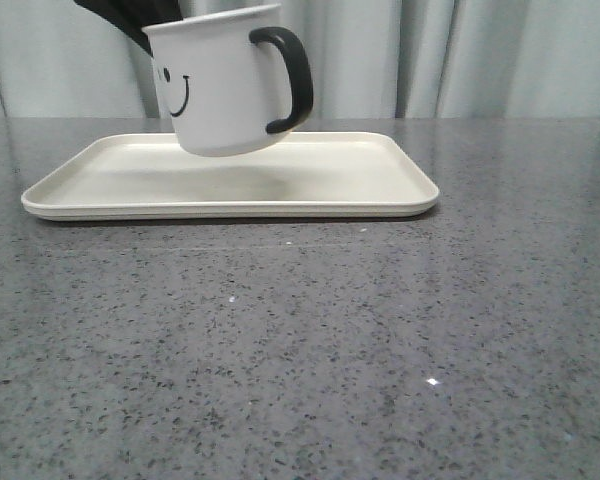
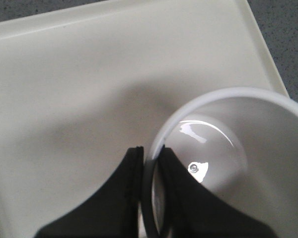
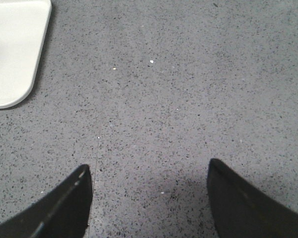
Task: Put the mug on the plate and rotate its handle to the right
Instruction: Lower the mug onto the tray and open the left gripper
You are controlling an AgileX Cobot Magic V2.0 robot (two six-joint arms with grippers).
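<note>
Mug [image 1: 225,85] is held tilted above the plate [image 1: 380,195], clear of it, handle [image 1: 290,78] already to the right. A slip or hard, skewed landing is risked, since only the rim is pinched, one left gripper [image 2: 151,171] finger inside, one outside. The right gripper [image 3: 149,198] is spread, empty, over bare table [image 3: 188,74].

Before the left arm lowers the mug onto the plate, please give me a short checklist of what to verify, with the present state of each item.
1. Left gripper pinches the mug wall, one of its fingers inside: ok.
2. Mug is above the plate, not beyond its rim: ok.
3. Mug is level: not ok, it hangs tilted.
4. Landing spot on the plate is free: ok.
5. Handle points to the right in the front view: ok.
6. Right gripper is open over the table, beside the plate: ok.
</note>
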